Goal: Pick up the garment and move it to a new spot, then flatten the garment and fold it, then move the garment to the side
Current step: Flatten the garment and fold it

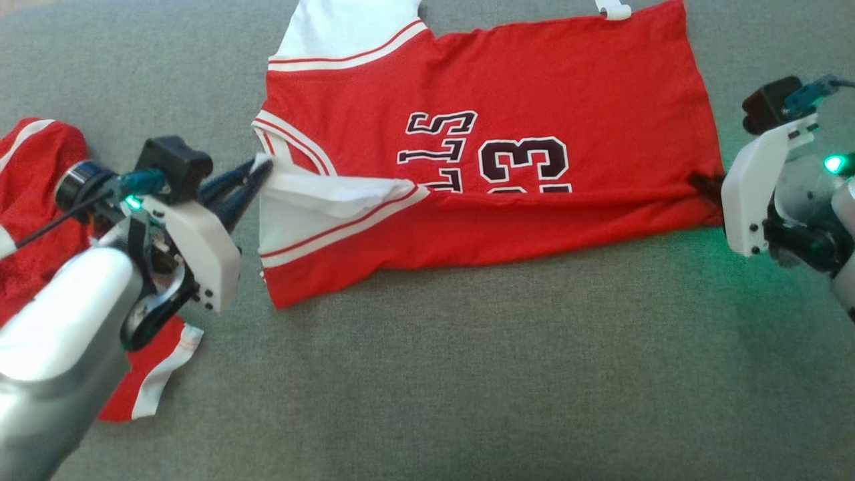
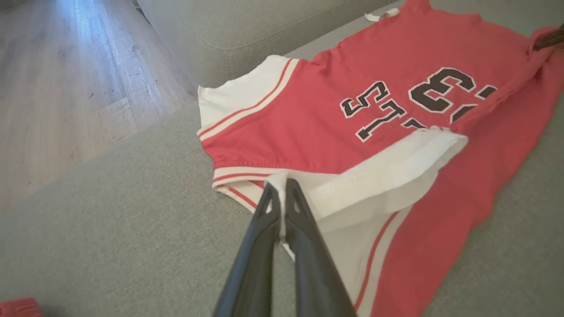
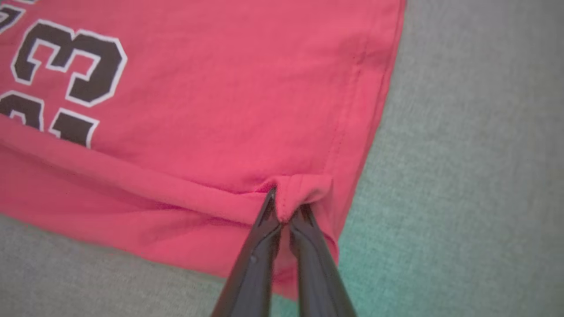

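The garment (image 1: 534, 87) is a red jersey with white trim and black numbers, spread on the grey couch cushion with its near long edge folded up over the front. My left gripper (image 1: 262, 168) is shut on the white trimmed corner (image 2: 282, 185) at the jersey's left end. At the right end, my right gripper (image 1: 701, 182) is shut on a pinch of the red hem (image 3: 304, 185). In the right wrist view my right gripper (image 3: 284, 207) holds that hem corner just above the cushion. My left gripper (image 2: 281, 187) pinches white cloth.
A second red and white garment (image 1: 33, 200) lies bunched at the left under my left arm. The grey cushion (image 1: 467, 387) runs broad in front of the jersey. Wooden floor (image 2: 66, 88) and the couch's end (image 2: 246, 31) lie beyond the jersey.
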Motion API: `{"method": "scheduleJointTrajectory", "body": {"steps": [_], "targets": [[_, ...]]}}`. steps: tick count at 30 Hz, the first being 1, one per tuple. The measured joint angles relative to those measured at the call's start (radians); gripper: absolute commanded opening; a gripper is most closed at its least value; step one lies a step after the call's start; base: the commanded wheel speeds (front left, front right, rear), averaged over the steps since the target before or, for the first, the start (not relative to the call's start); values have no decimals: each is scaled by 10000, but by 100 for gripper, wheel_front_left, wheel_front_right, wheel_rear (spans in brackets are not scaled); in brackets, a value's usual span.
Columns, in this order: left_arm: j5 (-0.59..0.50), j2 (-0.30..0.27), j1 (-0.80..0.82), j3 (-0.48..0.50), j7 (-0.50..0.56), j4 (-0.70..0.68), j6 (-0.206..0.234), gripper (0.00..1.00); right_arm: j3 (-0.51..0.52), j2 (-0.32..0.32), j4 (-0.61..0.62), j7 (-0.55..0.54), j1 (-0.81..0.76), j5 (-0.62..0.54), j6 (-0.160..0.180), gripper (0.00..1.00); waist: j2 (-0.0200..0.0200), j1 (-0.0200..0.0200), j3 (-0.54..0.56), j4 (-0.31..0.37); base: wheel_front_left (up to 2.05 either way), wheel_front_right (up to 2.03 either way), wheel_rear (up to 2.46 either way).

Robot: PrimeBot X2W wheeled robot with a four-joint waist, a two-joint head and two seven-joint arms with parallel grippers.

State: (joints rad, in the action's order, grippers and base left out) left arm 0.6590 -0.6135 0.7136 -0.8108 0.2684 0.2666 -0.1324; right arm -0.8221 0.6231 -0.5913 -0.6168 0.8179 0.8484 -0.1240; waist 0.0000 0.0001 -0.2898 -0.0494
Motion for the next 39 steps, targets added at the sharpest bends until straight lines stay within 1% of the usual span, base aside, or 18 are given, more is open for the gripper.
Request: {"method": "scheduleJointTrajectory", "body": {"steps": [1, 4, 6, 7, 10, 12, 16, 18, 21, 24, 25, 28, 30, 34, 37, 39], "targets": [[-25, 71, 95, 6, -184, 186, 0, 100, 58, -48, -94, 178, 67, -140, 0, 100, 0, 0, -33, -3, 0, 0, 0], [-301, 349, 455, 52, -759, 767, 119, 100, 303, -199, -397, 1051, 401, -523, 0, 100, 0, 0, -110, -19, 0, 0, 0], [-479, 571, 674, 153, -1250, 1066, 399, 100, 612, -339, -602, 1904, 690, -759, 0, 100, 0, 0, -134, -41, 0, 0, 0], [-568, 675, 755, 219, -1509, 1189, 529, 100, 763, -426, -681, 2297, 815, -767, 0, 100, 0, 0, -130, -56, 0, 0, 0], [-685, 936, 834, 355, -2128, 1400, 715, 100, 1129, -717, -767, 3557, 955, -769, 0, 100, 0, 0, -36, -80, 0, 0, 0], [-662, 1118, 784, 408, -2525, 1436, 823, 100, 1233, -802, -901, 4316, 938, -886, 0, 100, 0, 0, 86, -98, 0, 0, 0], [-360, 1486, 474, 974, -3542, 1248, 1459, 100, 1732, -849, -1005, 6025, 807, -1087, 0, 100, 0, -1, 434, -142, 0, 0, 0], [-161, 1664, 155, 1383, -4149, 1014, 1964, 100, 2347, -1145, -849, 6949, 519, -805, 0, 100, 0, -2, 655, -160, 0, 0, 0], [293, 1954, -526, 1964, -4794, 454, 2497, 100, 2876, -1578, -589, 7948, -167, -865, 0, 100, 0, -2, 1007, -157, 0, 0, 0], [316, 2140, -1326, 2284, -5047, -109, 2976, 100, 3720, -1893, -554, 8456, -1040, -1444, 0, 100, 0, -2, 1343, -141, 0, 0, 0], [316, 2140, -1326, 2284, -5047, -109, 2976, 100, 3720, -1893, -554, 8456, -1040, -1444, 0, 100, 0, -2, 1343, -141, 0, 0, 0], [339, 2293, -2138, 2349, -5145, -520, 3356, 100, 4903, -2230, -353, 8650, -1985, -2479, 0, 100, 0, -3, 1613, -139, 0, 0, 0], [297, 2500, -2665, 2516, -5179, -784, 3584, 100, 5791, -2706, -109, 8671, -2715, -3103, 0, 100, 0, -3, 1744, -131, 0, 0, 0], [-291, 2771, -3570, 2790, -5206, -1198, 3703, 100, 6970, -3722, 633, 8675, -4449, -4420, 0, 100, 0, -4, 1923, -119, 0, 0, 0], [-575, 3260, -4292, 3235, -5208, -1344, 3699, 100, 7770, -4447, 1078, 8675, -5479, -5154, 0, 100, 0, -3, 1991, -101, 0, 0, 0], [-849, 3480, -4764, 3386, -5206, -1290, 3691, 100, 8006, -4853, 1421, 8675, -5946, -5572, 0, 100, 0, -3, 2021, -53, 0, 0, 0]]}}
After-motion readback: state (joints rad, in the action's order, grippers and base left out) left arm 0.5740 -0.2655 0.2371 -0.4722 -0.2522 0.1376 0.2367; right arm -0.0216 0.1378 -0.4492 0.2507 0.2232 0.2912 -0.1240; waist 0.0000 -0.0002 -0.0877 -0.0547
